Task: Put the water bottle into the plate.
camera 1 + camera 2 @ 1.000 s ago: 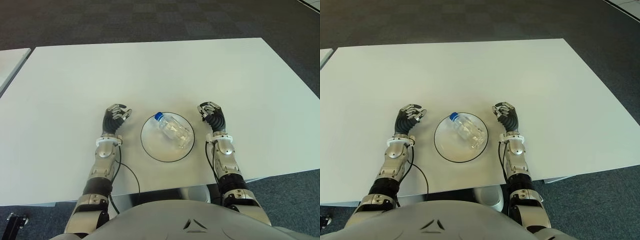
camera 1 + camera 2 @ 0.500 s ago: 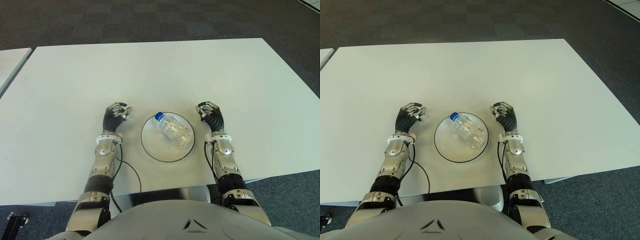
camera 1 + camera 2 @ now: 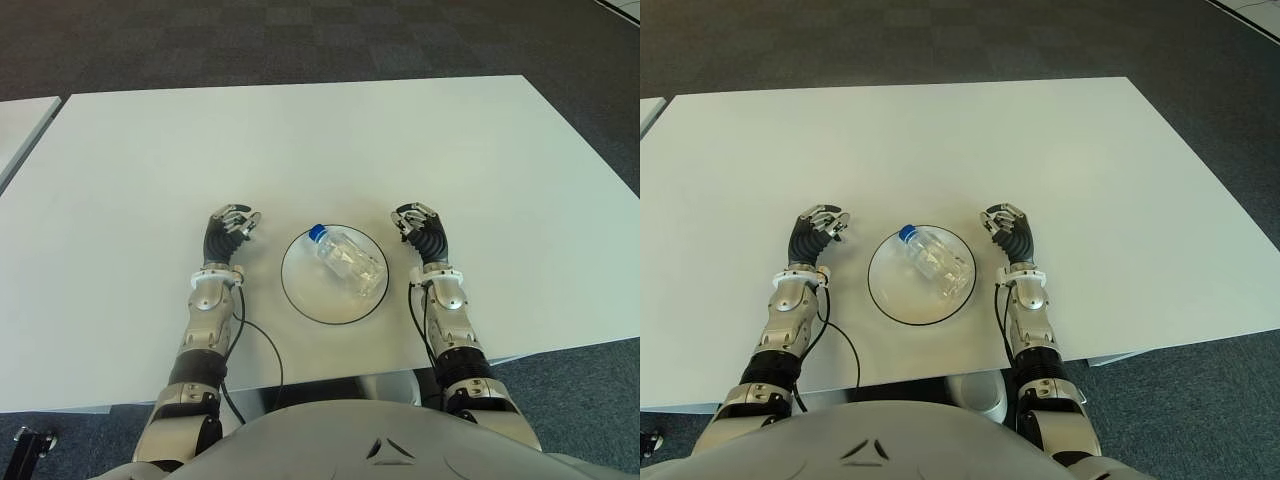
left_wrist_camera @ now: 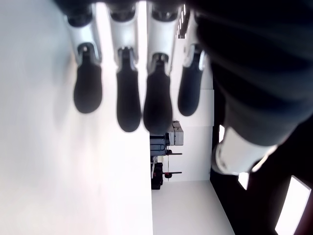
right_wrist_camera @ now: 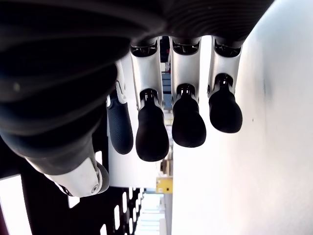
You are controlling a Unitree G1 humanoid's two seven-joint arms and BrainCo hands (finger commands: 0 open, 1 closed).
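A clear water bottle point(image 3: 348, 262) with a blue cap point(image 3: 316, 233) lies on its side inside the round white plate point(image 3: 302, 291) with a dark rim, near the table's front edge. My left hand point(image 3: 228, 231) shows to the left of the plate, its fingers point(image 4: 128, 100) relaxed and holding nothing. To the right of the plate is my right hand point(image 3: 419, 226), with its fingers point(image 5: 152, 132) also loosely curled around nothing. Neither hand touches the bottle or the plate.
The white table point(image 3: 300, 140) stretches wide beyond the plate. A black cable point(image 3: 262, 350) runs from my left forearm over the front edge. A second white table's corner point(image 3: 20, 125) shows at far left, dark carpet beyond.
My hands have barely moved. The bottle and plate have not moved.
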